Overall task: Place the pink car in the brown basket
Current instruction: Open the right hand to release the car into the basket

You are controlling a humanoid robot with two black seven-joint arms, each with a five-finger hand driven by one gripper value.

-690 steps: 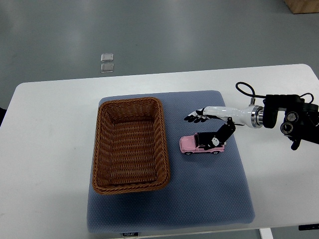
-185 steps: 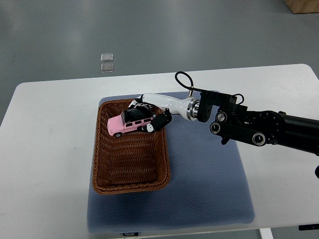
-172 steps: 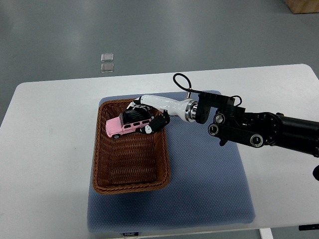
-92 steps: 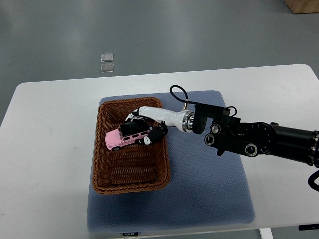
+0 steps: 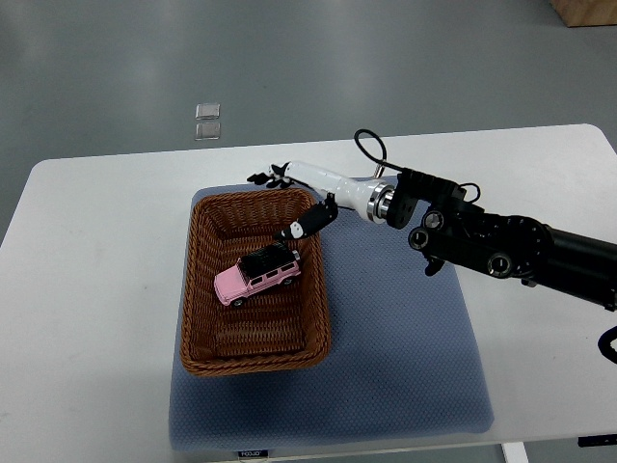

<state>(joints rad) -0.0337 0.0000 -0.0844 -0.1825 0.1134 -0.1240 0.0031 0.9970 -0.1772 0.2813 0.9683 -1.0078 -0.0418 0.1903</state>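
The pink car (image 5: 257, 276) lies on the woven floor of the brown basket (image 5: 253, 281), on its wheels and angled, its black roof up. It sits just below and to the left of the right hand's thumb tip and touches no part of the hand. The right hand (image 5: 294, 200) hangs over the basket's far right corner with its fingers (image 5: 263, 177) spread apart and holding nothing: the white-and-black digits reach past the far rim, while the dark thumb points down toward the car. Its arm runs off to the right across a blue-grey mat (image 5: 405, 357) that lies under the basket on the white worktop (image 5: 87, 289). Beyond the fingers, on the grey floor past the worktop's far edge, lie two small clear squares (image 5: 206, 121).
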